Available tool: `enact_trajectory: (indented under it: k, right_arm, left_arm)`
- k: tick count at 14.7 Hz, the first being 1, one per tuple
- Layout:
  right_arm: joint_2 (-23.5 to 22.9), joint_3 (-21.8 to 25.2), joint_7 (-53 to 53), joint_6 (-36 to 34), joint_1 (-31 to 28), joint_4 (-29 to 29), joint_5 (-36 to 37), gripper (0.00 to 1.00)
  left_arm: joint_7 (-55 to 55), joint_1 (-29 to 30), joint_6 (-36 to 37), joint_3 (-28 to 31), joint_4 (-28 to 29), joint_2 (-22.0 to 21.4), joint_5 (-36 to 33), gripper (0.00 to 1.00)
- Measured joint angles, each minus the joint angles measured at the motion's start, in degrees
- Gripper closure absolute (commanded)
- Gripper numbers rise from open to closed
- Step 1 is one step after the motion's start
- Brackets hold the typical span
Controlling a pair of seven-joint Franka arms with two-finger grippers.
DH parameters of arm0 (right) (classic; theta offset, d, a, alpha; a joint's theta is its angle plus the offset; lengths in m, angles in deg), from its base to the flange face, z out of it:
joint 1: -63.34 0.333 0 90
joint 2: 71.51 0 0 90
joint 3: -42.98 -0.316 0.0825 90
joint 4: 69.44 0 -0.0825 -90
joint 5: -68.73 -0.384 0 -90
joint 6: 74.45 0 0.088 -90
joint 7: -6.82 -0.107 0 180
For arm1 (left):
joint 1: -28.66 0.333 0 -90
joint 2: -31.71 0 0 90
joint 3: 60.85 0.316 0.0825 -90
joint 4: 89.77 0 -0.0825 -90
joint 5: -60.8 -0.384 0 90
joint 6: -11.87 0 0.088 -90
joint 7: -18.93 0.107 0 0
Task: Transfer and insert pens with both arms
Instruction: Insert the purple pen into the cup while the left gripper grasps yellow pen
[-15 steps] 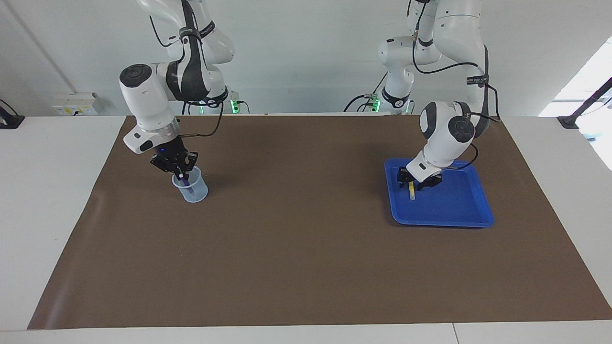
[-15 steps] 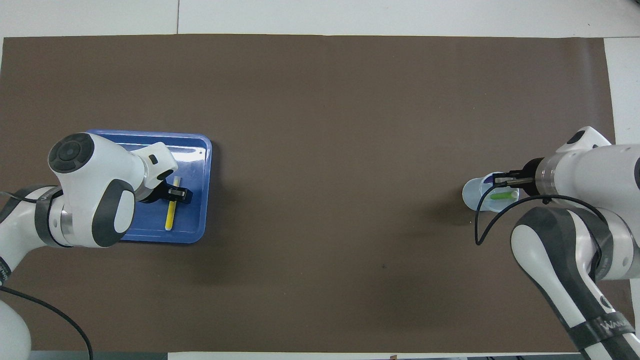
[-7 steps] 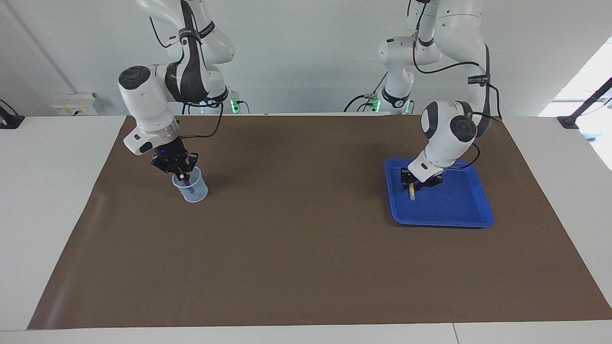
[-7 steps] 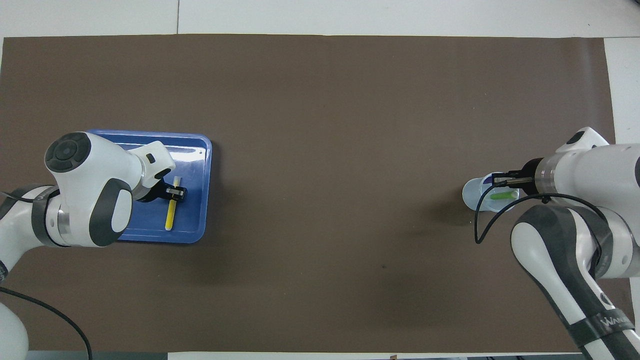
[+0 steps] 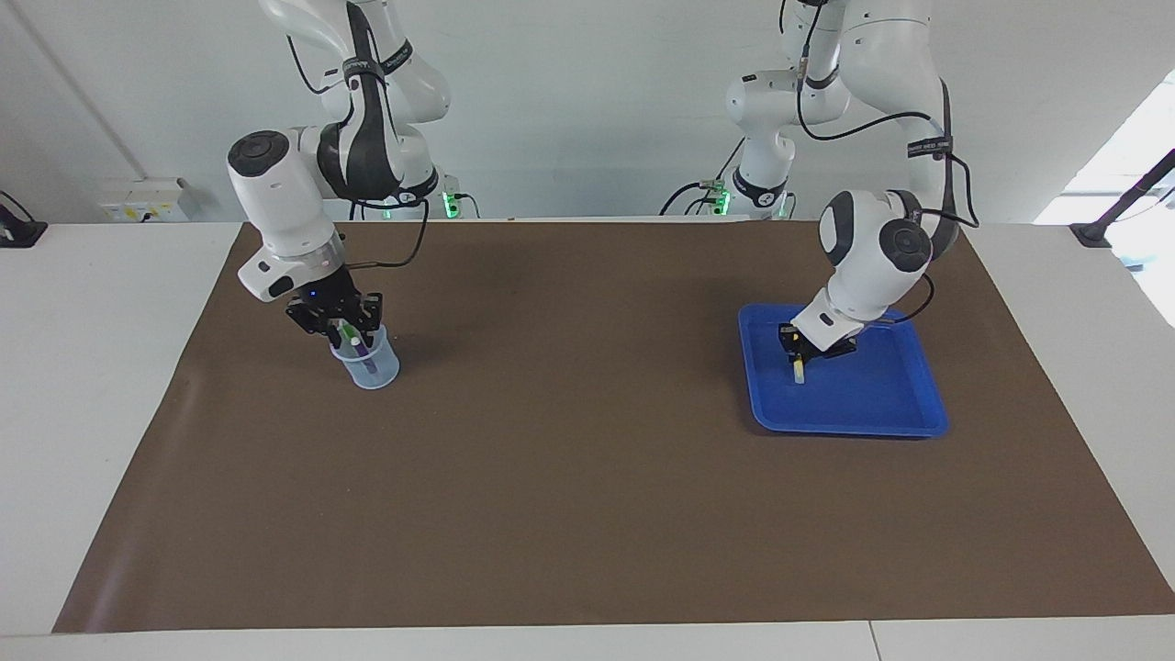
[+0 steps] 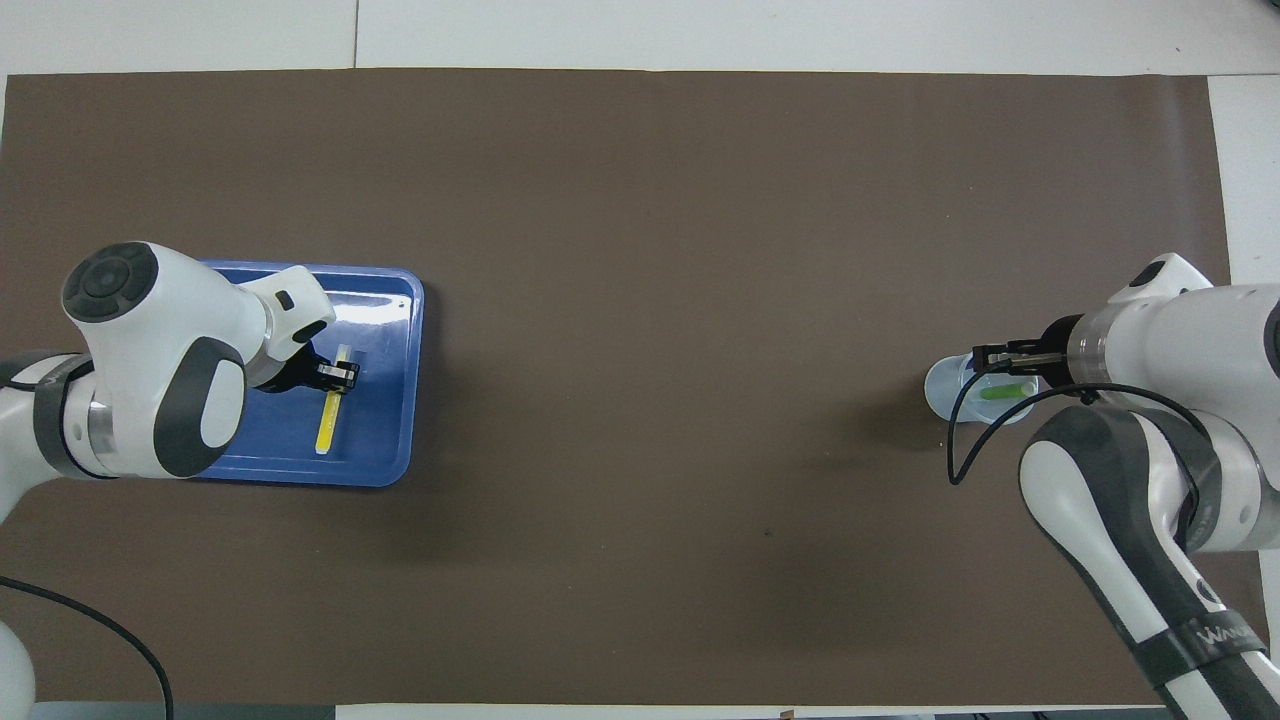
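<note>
Yellow pen [image 6: 329,412] — slim, pale-tipped

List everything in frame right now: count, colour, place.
yellow pen: 1, yellow, in the tray, gripped by the left gripper
green pen: 1, green, in the cup
purple pen: 1, purple, in the cup
cup: 1, clear bluish, right arm's end of mat
tray: 1, blue, left arm's end of mat
mat: 1, brown, covers table
left gripper: 1, black, in tray
right gripper: 1, black, over cup
</note>
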Motion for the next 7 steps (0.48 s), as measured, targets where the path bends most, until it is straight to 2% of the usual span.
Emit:
enact_trajectory:
  k: [3,7]
  right_arm:
    - [0.0,0.0,0.0,-0.8,0.0,-1.4,0.0,0.0]
    - [0.7,0.3,0.0,-10.5,0.0,-7.4,0.0,0.0]
  left_arm:
    - [-8.4,0.1,10.1,-0.2,-8.0,-0.2,1.5,1.0]
    - [-27.1,-0.5,19.8,-1.3,-15.6,-0.6,10.3,1.0]
